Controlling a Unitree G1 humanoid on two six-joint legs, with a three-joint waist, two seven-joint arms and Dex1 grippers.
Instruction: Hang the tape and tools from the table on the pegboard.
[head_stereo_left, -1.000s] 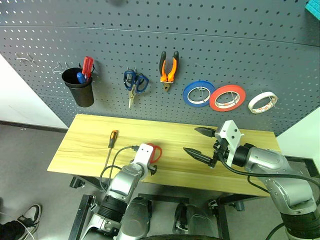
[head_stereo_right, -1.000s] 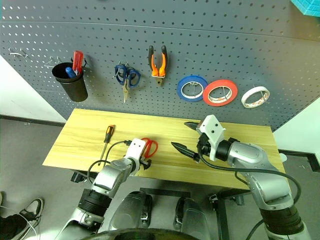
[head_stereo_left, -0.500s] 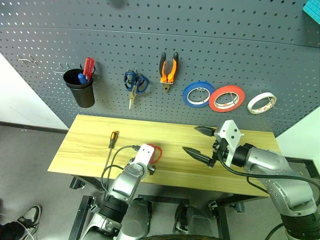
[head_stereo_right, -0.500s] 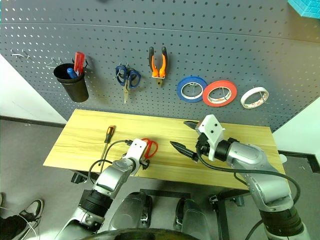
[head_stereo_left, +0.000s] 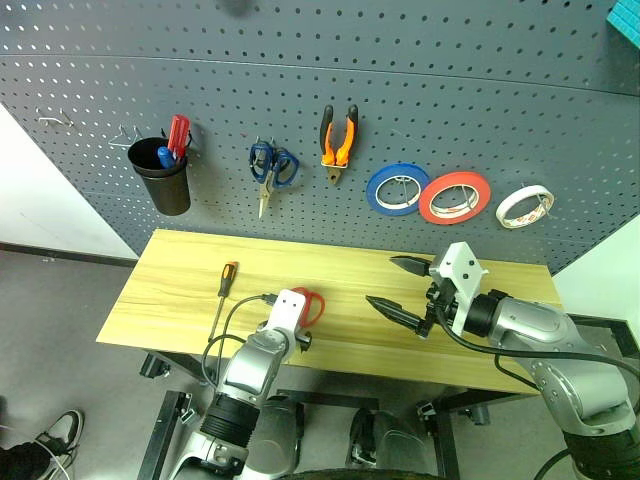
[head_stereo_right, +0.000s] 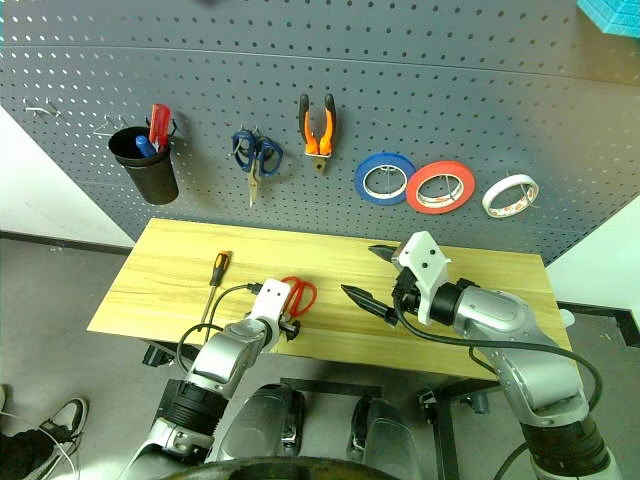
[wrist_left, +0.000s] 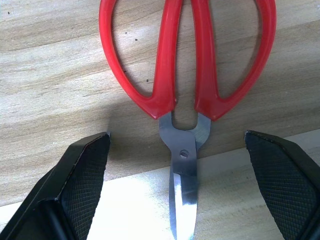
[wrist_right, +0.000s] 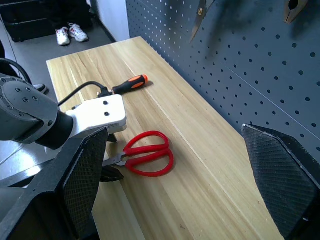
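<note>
Almost nothing has changed in the last second: the left gripper (wrist_left: 177, 192) stays wide open over the red scissors (head_stereo_left: 310, 303), lower centre on the table (head_stereo_left: 180, 270). The grasp is not yet made. The right gripper (head_stereo_left: 398, 285) also waits wide open.

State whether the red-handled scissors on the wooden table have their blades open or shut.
Shut: the red-handled scissors lie flat on the light wooden table, blades together in one point, handle loops nearly touching.
</note>
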